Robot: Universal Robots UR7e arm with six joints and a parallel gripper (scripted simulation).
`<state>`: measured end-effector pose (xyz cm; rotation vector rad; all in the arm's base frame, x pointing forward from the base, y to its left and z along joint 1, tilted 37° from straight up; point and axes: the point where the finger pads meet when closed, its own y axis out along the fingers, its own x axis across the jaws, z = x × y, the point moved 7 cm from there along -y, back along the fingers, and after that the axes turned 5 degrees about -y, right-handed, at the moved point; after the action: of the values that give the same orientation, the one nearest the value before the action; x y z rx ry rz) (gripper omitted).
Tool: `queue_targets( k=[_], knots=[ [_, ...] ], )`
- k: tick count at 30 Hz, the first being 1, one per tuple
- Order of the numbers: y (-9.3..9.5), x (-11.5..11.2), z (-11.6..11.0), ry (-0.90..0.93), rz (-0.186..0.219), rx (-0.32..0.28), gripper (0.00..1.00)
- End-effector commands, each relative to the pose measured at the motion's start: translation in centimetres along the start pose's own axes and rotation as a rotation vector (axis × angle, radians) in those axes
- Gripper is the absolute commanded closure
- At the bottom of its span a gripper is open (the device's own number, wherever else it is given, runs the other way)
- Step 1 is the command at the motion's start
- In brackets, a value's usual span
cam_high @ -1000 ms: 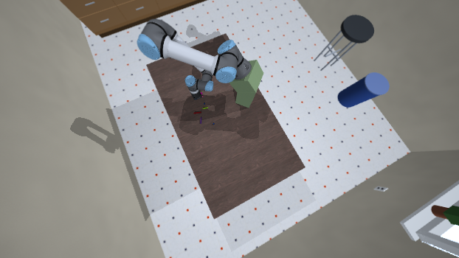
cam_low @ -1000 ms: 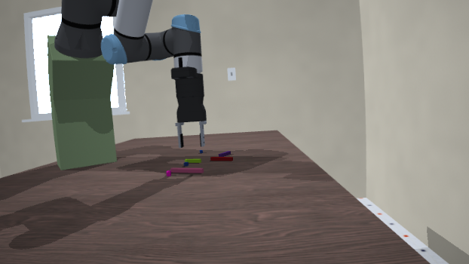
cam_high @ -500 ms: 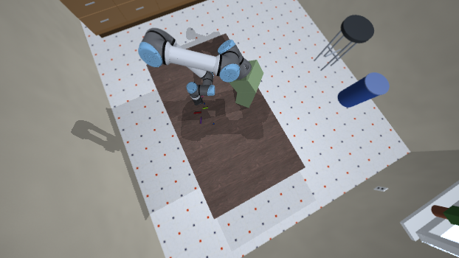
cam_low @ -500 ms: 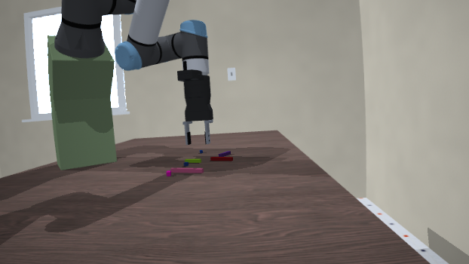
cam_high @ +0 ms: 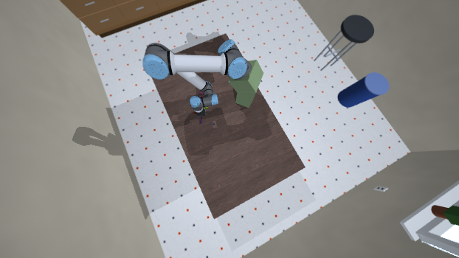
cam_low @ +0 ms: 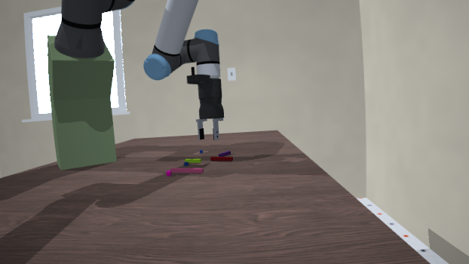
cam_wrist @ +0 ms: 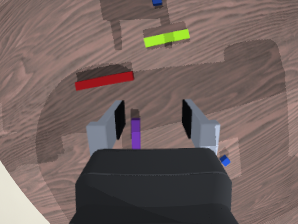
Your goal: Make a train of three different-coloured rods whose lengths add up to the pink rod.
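our gripper (cam_high: pixel 201 113) (cam_low: pixel 209 134) (cam_wrist: pixel 153 111) points down above the worktop (cam_high: pixel 236 162) (cam_low: pixel 241 219) (cam_wrist: pixel 260 30), its two fingers wide open with nothing between them. in our wrist view the purple rod (cam_high: pixel 201 120) (cam_low: pixel 225 154) (cam_wrist: pixel 135 134) shows in the gap, nearer the left-hand finger of that picture; it lies flat on the worktop below the fingertips, pointing up and down the view, its lower end hidden by the gripper body. beyond it we see the red rod (cam_low: pixel 222 159) (cam_wrist: pixel 104 81) and the lime rod (cam_low: pixel 193 161) (cam_wrist: pixel 167 38), both flat, turned across the purple one and well apart from each other. one blue rod (cam_high: pixel 213 124) (cam_low: pixel 200 151) (cam_wrist: pixel 225 160) lies by itself, outside the right-hand finger in the wrist view, and the other blue piece (cam_low: pixel 186 164) (cam_wrist: pixel 157 2) lies near the lime rod. in our exterior view the pink rod (cam_low: pixel 187 170) is the closest long one, with the magenta rod (cam_low: pixel 169 173) at its left end; we cannot tell whether those two touch. blue, magenta and purple would add up to the pink length, but they lie scattered, so we have no train laid
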<state>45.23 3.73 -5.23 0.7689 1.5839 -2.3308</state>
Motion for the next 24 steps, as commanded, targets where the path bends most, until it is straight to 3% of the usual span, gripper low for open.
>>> queue_targets(
  k=[1,11,24],
  knots=[
    [-0.1,0.7,-3.3,0.095,0.002,-0.001,0.0],
    [0.0,2.1,-9.5,0.271,0.002,-0.001,0.0],
    [-0.1,2.7,-11.6,0.33,0.002,-0.001,0.0]
  ],
)
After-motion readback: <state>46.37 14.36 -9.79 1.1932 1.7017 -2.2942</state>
